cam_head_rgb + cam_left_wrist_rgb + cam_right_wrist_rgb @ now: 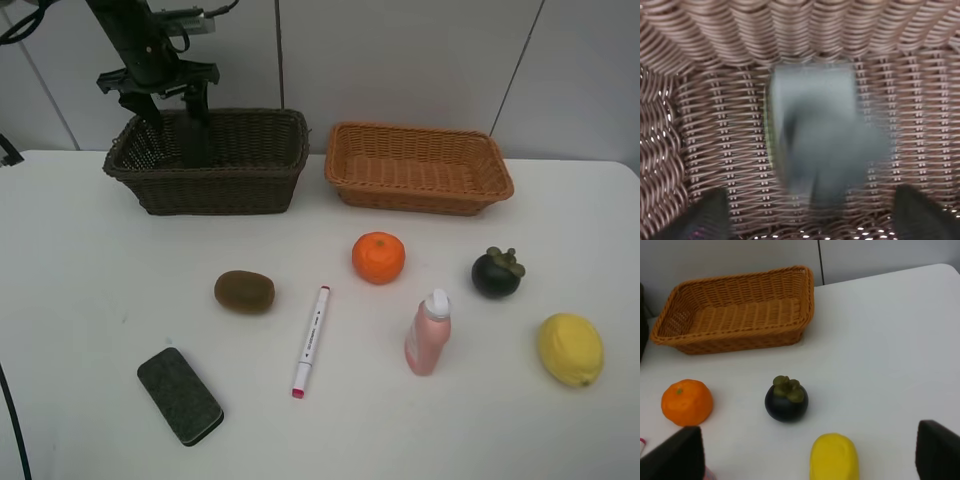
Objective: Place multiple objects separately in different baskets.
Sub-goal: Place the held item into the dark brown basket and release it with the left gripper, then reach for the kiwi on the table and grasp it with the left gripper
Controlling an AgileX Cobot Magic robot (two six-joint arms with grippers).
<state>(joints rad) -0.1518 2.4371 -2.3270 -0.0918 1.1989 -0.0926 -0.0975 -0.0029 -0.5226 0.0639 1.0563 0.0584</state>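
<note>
Left claw (175, 106) spread over dark basket (230, 185); green bottle (812, 135) inside.

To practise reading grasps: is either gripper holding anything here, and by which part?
Nothing is held. The left gripper stands open over the dark brown basket, clear of the blurred grey-green thing inside; the right gripper is open and empty.

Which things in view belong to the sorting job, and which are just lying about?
Job: dark basket, tan basket, green bottle (blurred, inside dark basket), eraser, marker, pink bottle, kiwi, orange, mangosteen, lemon.
Lying about: black cable, far left.
</note>
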